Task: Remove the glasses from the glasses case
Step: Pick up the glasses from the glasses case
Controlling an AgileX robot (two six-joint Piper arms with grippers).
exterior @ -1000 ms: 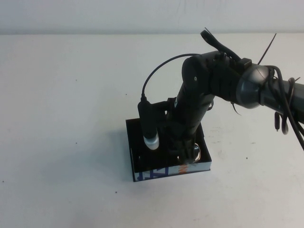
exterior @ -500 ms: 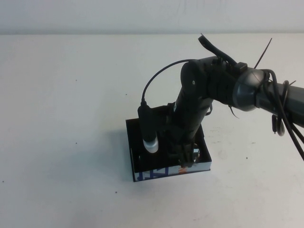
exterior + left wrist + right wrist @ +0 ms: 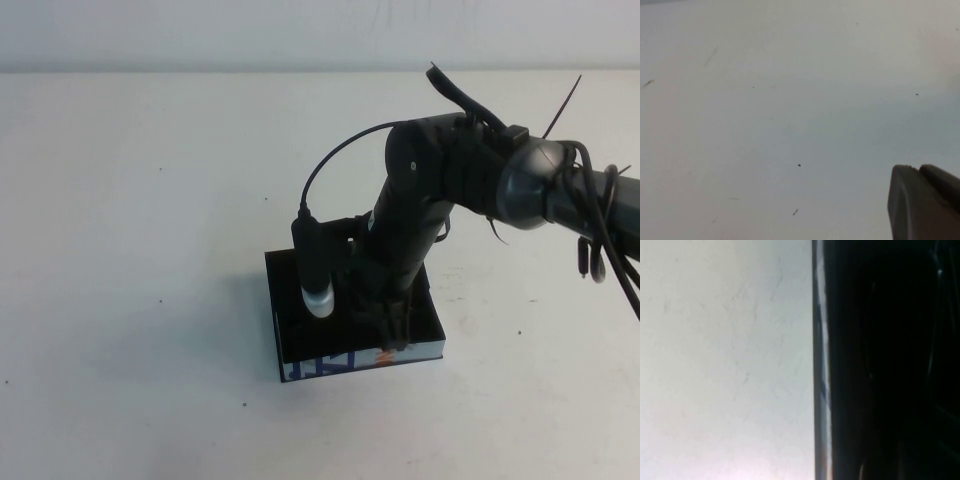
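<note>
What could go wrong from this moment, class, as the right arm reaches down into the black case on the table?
1. The right gripper is reaching into the glasses case, and its jaws are hidden, so a grasp on the glasses cannot be confirmed; it may come up empty.
2. The case lies loose on the table, so lifting could drag or tip it.
3. The left gripper is over bare table, away from the case, so it probably cannot steady it.
</note>
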